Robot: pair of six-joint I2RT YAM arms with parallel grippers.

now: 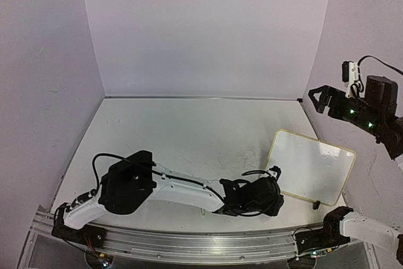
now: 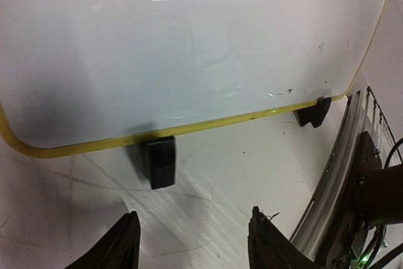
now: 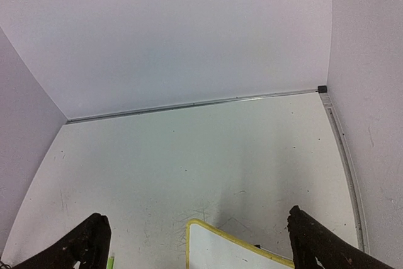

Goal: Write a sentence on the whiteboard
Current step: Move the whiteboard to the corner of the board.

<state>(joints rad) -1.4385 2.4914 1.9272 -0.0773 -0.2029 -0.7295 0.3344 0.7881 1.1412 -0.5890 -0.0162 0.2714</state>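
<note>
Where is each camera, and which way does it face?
Top external: above and behind the bases, looking down on the white table; left arm and right arm show.
Left wrist: low over the table, facing the small yellow-framed whiteboard and its black feet; open left gripper below.
Right wrist: raised at the right, looking across the table to the back wall; open right gripper below.
Shared: all show the whiteboard.

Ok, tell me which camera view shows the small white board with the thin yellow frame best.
Top external: it shows the yellow-framed whiteboard almost whole, face and frame together. Left wrist is close up, showing only its lower part and two black feet. Right wrist catches just one corner at the bottom of its picture.
</note>
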